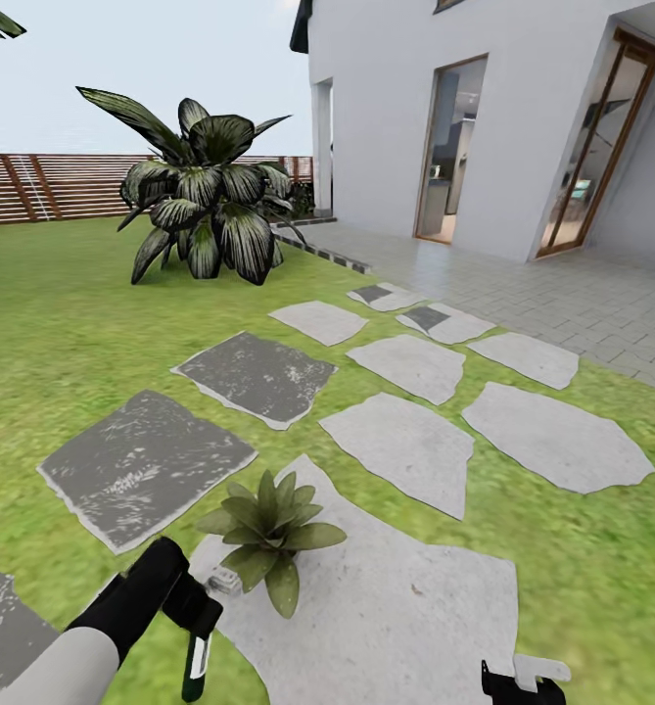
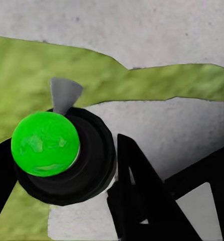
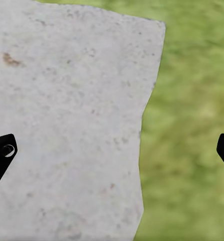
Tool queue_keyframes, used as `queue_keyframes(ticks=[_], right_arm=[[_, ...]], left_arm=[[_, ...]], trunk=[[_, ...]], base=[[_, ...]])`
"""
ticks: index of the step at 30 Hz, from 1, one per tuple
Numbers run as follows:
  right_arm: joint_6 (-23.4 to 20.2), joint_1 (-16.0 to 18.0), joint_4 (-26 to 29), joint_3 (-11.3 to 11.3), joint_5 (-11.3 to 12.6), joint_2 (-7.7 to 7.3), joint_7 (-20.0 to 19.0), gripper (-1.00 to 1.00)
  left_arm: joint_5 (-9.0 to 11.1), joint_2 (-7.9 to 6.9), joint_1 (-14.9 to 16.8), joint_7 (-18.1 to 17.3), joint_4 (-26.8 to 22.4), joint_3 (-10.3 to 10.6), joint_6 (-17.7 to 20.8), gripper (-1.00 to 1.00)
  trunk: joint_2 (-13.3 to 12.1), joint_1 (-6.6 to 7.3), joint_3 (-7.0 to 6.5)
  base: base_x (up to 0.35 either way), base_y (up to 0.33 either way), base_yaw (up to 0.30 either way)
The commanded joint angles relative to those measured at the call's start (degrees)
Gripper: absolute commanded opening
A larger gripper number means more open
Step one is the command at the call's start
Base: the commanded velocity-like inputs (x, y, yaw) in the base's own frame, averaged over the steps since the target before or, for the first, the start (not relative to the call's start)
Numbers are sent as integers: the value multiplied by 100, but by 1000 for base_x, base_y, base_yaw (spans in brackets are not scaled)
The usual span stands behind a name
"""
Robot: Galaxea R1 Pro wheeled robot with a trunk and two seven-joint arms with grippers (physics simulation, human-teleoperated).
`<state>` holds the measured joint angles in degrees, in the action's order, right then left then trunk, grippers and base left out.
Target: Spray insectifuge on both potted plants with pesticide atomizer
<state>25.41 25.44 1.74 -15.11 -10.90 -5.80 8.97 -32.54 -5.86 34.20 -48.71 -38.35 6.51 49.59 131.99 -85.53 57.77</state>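
My left gripper (image 1: 195,609) is shut on the pesticide atomizer (image 1: 198,664), a dark bottle with a white label that hangs down at the lower left of the head view. The gripper sits close to a potted plant (image 1: 271,534), a low rosette of pointed green leaves on a large pale stepping stone (image 1: 396,607). The left wrist view looks at the atomizer's round green end (image 2: 45,143) held between black fingers (image 2: 142,201). My right gripper (image 1: 523,681) is open and empty at the lower right, over the stone's edge (image 3: 67,125) and grass.
Grey stepping stones (image 1: 405,446) cross the lawn (image 1: 53,333) toward a paved terrace (image 1: 562,294) and a white house with glass doors (image 1: 451,147). A large broad-leaved plant (image 1: 205,201) stands at the back left before a brown slatted fence (image 1: 43,186).
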Motion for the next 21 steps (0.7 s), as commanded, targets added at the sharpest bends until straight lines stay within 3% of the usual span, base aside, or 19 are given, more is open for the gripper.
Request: queue_keyframes(ticks=[1, 4, 6, 7, 13, 17, 21], right_arm=[[16, 4, -7, -36, -61, 0, 25, 100], [15, 4, -7, -36, -61, 0, 25, 100], [16, 4, -7, -36, -61, 0, 25, 100], [16, 4, -7, -36, -61, 0, 25, 100], [16, 4, -7, -36, -61, 0, 25, 100], [16, 4, -7, -36, -61, 0, 27, 100], [16, 4, -7, -36, -61, 0, 29, 100]], left_arm=[[-7, -1, 1, -22, -9, 7, -11, -100], [40, -60, -4, 27, -7, -11, -18, -100], [45, -103, -9, 38, -11, -242, -20, -100], [46, -97, -10, 37, -13, -257, -20, -100], [33, -107, -10, 43, -7, -273, -20, -100], [15, -130, -10, 50, -6, -279, -20, -100], [14, -251, -10, 279, 0, -298, -16, -100]], trunk=[[2, 1, 5], [2, 1, 5], [2, 1, 5], [2, 1, 5], [2, 1, 5], [2, 1, 5], [2, 1, 5]], base=[[0, 0, -38], [0, 0, -176], [-143, 46, -105], [-194, 177, -13], [-29, 256, -92], [-1, 47, -149], [0, 4, -13]])
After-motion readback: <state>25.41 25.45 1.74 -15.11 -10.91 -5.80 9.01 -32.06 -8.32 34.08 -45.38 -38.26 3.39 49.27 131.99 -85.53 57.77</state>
